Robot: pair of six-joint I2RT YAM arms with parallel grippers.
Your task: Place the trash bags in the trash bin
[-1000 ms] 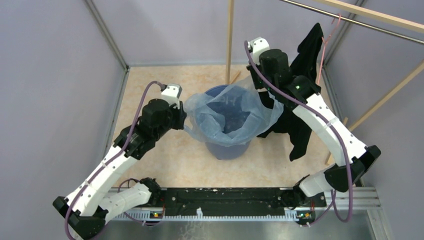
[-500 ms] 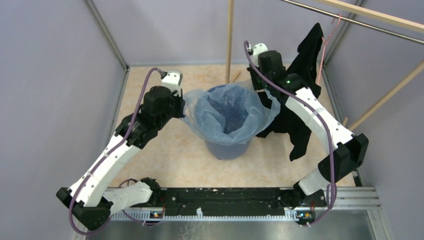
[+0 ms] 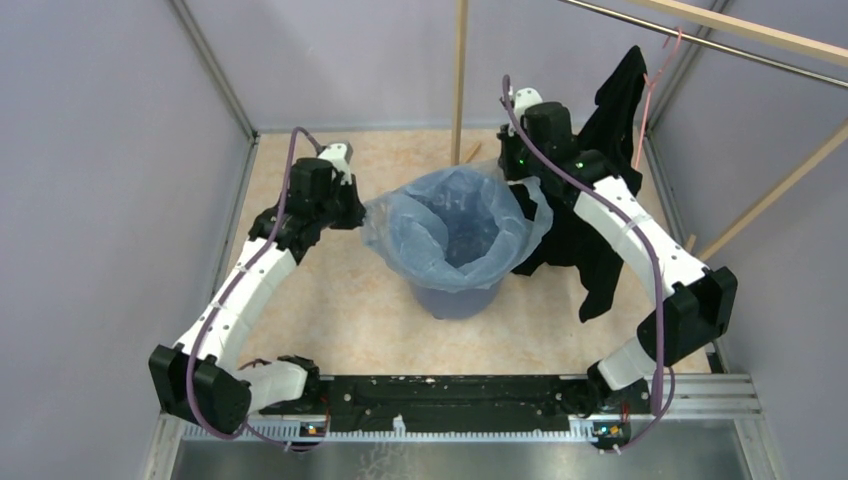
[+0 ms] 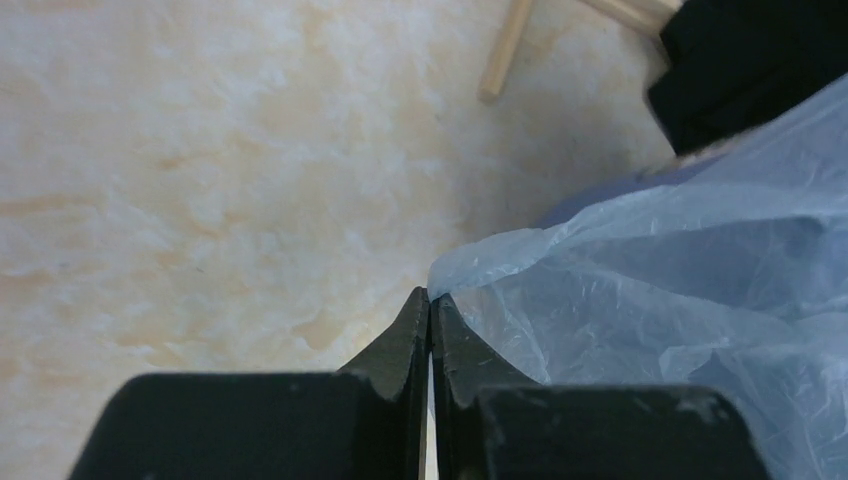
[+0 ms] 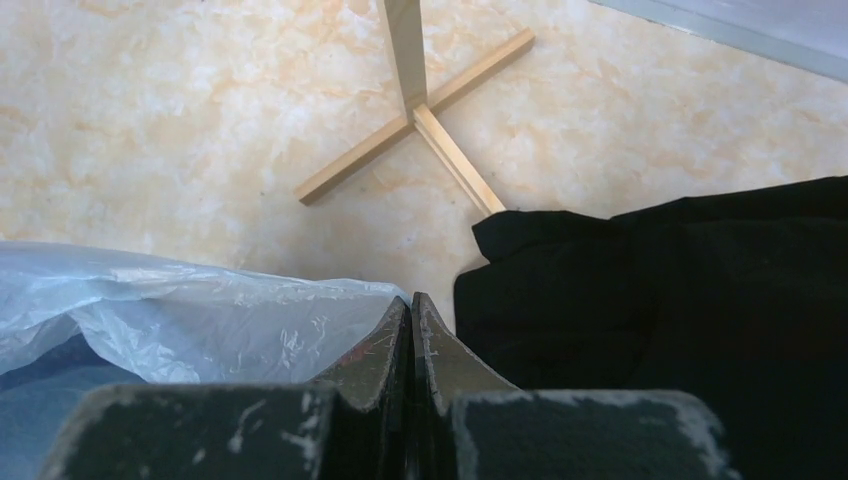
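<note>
Looks maybe halfway to me: the blue bag (image 3: 455, 225) sags open inside the bin (image 3: 455, 300), left arm (image 3: 250, 285) and right arm (image 3: 630, 225) each pinching an edge in closed jaws, so seating it and letting go remain.

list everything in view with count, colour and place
trash bag: one, translucent light blue, spread open over the bin's mouth
trash bin: one, solid blue, standing mid-floor under the bag
garment: one, black, hanging at the right beside the bin
hanger: one, pink, on the rail, carrying the garment
rail: one, grey metal, top right
wooden poles: three, pale wood, one upright behind the bin on a cross foot, two at the right
floor: one, beige marbled, underneath everything
left gripper: one, black, shut on the bag's left edge
right gripper: one, black, shut on the bag's far right edge
</note>
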